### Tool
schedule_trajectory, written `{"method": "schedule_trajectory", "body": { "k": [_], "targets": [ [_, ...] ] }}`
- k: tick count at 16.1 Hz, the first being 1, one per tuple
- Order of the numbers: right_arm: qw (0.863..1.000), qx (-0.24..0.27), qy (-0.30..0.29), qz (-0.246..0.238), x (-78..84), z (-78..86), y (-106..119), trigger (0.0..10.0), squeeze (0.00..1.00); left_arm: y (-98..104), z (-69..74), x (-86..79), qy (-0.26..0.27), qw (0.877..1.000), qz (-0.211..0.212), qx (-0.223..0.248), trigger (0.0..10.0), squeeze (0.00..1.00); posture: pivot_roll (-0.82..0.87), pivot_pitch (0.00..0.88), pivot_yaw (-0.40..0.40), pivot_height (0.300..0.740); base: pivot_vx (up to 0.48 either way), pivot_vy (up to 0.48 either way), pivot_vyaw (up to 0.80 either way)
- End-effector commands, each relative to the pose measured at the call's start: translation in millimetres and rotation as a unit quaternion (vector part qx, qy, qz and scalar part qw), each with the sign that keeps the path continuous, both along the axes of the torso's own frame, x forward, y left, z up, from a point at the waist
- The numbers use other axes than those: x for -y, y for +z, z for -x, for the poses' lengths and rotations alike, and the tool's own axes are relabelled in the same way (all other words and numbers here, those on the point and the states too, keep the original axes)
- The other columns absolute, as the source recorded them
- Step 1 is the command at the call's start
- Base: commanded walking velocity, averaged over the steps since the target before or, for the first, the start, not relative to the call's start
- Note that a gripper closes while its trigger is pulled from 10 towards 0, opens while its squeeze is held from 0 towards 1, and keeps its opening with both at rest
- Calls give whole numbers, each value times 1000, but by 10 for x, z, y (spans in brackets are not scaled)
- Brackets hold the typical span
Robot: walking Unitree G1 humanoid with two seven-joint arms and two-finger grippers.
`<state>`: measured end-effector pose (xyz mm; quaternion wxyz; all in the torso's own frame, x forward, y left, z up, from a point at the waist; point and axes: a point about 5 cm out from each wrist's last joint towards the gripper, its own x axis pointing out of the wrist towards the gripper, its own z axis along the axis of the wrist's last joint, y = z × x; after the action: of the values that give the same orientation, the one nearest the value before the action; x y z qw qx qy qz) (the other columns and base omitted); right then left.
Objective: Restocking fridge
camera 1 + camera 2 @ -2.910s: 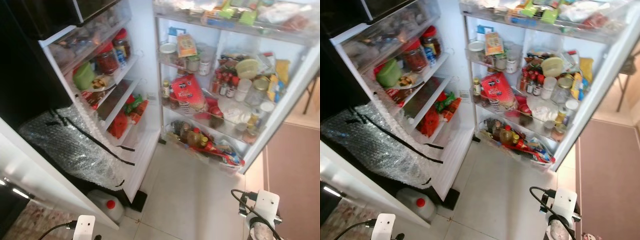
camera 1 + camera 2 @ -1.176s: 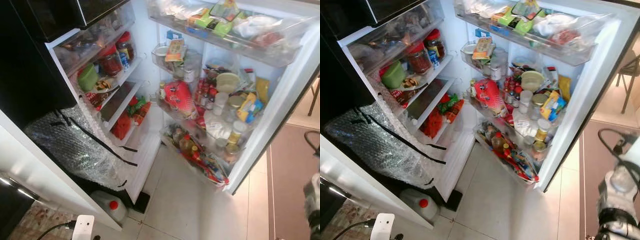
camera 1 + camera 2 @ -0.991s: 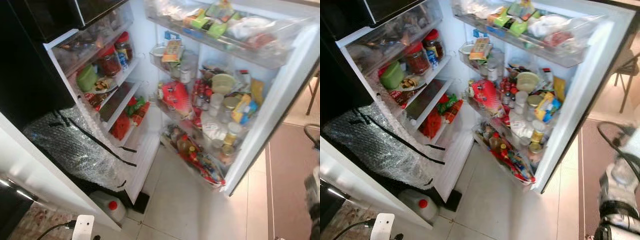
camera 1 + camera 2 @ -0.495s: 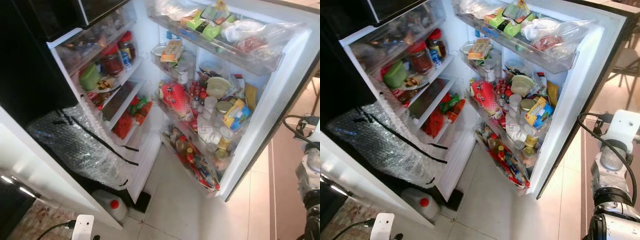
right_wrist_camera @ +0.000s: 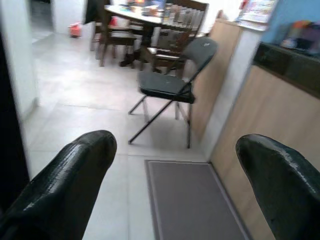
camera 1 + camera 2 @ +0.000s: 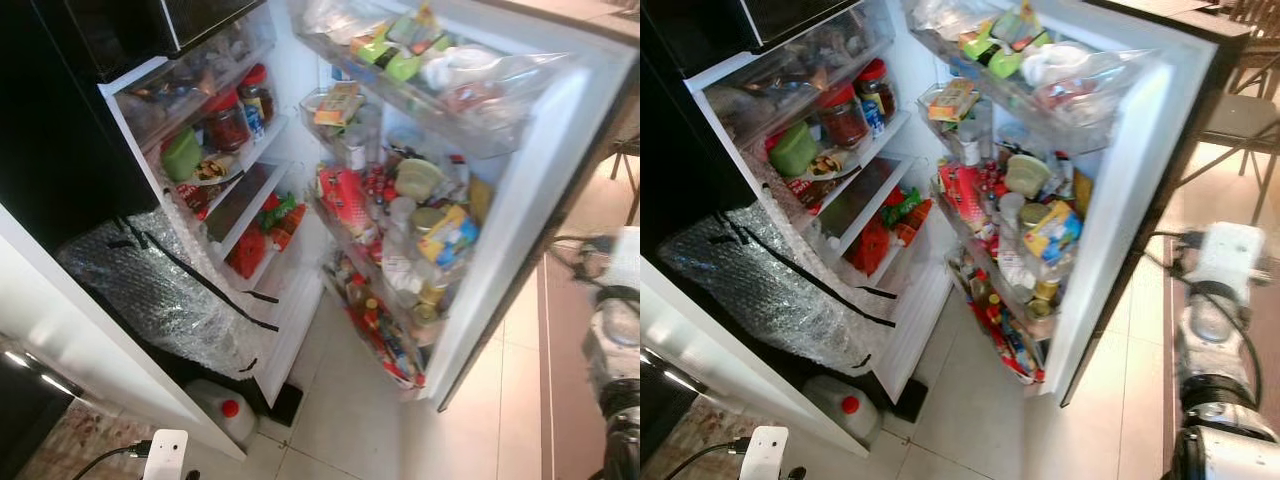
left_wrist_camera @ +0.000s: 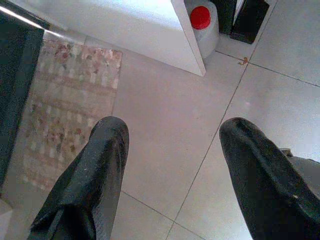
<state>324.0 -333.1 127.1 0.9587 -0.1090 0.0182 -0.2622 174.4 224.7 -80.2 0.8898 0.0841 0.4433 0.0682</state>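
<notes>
Silver right arm raised beside fridge door, jaws apart

Right pincer spread; folding chair beyond.

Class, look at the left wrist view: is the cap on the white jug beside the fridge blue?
No, the white jug on the floor tiles carries a red cap.

Blurred right arm, edge-cropped.
</notes>
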Motion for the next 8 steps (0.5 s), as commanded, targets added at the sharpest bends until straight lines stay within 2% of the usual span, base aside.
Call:
{"method": "schedule_trajectory", "body": {
  "k": [1, 4, 5, 7, 8],
  "targets": [
    [999, -18, 48, -2, -168, -84, -46, 10000, 0, -3, 33, -57, -1, 1000, -9, -7, 10000, 0, -45, 6, 111, 740, 0, 0, 0],
    [996, -25, 85, -11, -278, -105, -108, 10000, 0, -3, 32, -56, -1, 1000, -9, -7, 10000, 0, -44, 7, 112, 740, 0, 0, 0],
    [993, -33, 116, -15, -379, -118, -166, 10000, 0, -4, 32, -54, -1, 1000, -9, -7, 10000, 0, -43, 6, 110, 740, 0, 0, 0],
    [990, -37, 134, -18, -436, -130, -187, 10000, 0, -4, 33, -54, -1, 1000, -9, -7, 10000, 0, -43, 6, 108, 740, 0, 0, 0],
    [986, -36, 162, -22, -540, -159, -201, 10000, 0, -5, 35, -54, -1, 1000, -10, -7, 10000, 0, -43, 4, 107, 740, 0, 0, 0]
  ]
}}
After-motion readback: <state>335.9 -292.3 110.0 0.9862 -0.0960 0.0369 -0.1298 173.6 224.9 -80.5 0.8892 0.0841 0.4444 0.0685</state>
